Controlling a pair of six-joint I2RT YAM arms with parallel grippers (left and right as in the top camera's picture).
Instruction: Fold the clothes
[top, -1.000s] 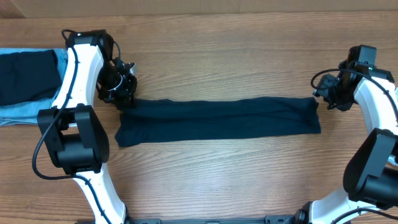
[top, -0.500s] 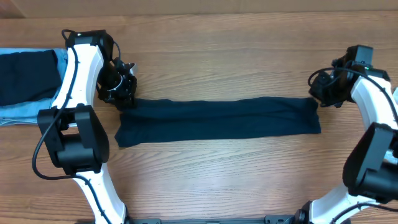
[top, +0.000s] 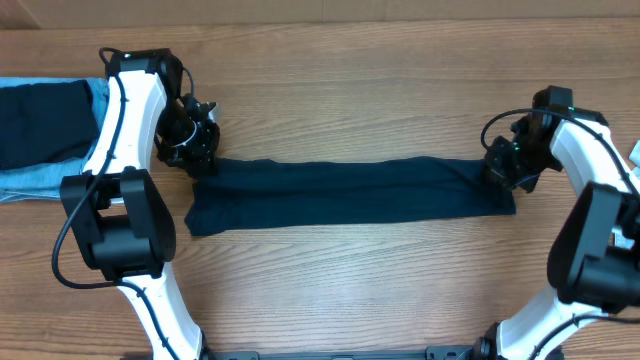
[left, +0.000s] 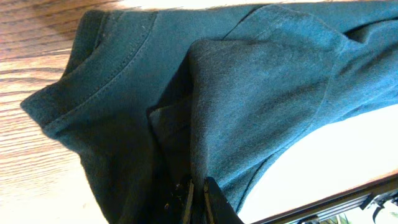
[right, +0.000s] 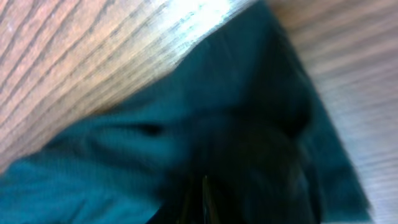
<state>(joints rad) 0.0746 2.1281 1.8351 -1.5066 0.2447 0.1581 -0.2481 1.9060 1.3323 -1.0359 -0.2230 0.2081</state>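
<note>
The clothes in play are a dark navy shirt (top: 350, 190), folded into a long strip across the middle of the wooden table. My left gripper (top: 200, 160) sits at the strip's far-left corner, and in the left wrist view its fingers (left: 198, 199) are shut on a fold of the shirt (left: 249, 93). My right gripper (top: 497, 170) is over the far-right corner. In the blurred right wrist view the shirt (right: 124, 162) covers part of the frame and the right gripper (right: 202, 199) has its jaws pressed together in the cloth.
More clothes lie at the table's left edge: a dark navy piece (top: 40, 120) on top of light blue denim (top: 30, 180). Both arm bases stand at the front corners, left (top: 115, 230) and right (top: 600, 260).
My right gripper has moved left and down from beside the shirt onto its far-right corner and has shut there. The left arm and the shirt's left end have stayed put.
</note>
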